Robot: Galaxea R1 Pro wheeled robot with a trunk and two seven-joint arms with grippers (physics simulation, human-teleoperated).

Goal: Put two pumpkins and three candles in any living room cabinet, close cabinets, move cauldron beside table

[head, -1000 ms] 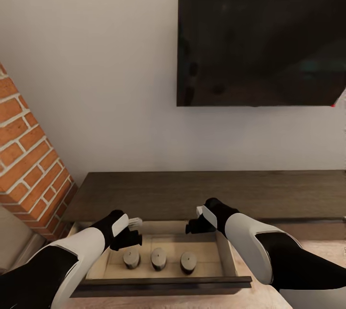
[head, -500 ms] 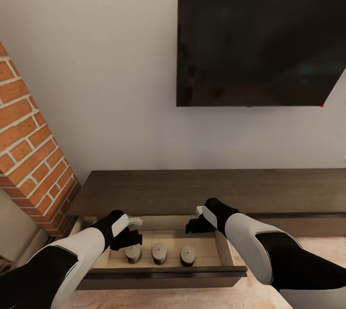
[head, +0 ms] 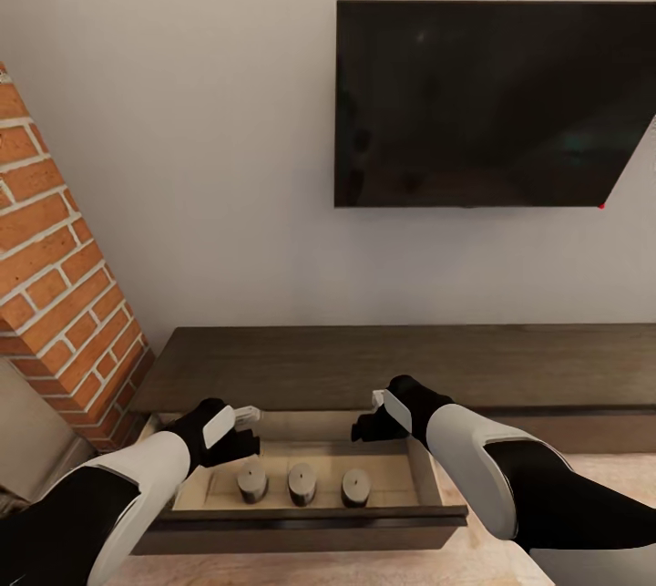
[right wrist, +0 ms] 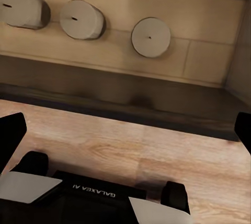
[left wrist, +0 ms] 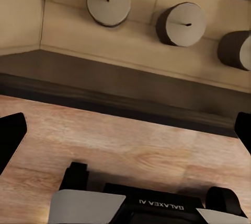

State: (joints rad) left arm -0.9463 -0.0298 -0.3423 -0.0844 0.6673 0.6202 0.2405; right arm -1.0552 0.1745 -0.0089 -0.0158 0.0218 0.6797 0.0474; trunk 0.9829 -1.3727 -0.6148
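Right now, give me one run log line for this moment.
candles: three in open cabinet drawer | left gripper: open, empty | right gripper: open, empty | pumpkins: not placed

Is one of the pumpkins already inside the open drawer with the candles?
No. The open drawer of the cabinet holds three candles in a row, and nothing orange.

Three candles [head: 302,483] stand in a row inside the pulled-out drawer [head: 301,520] of the cabinet [head: 392,367], which runs along the wall. A television [head: 492,103] hangs above it, and a brick column [head: 55,294] stands to its left.
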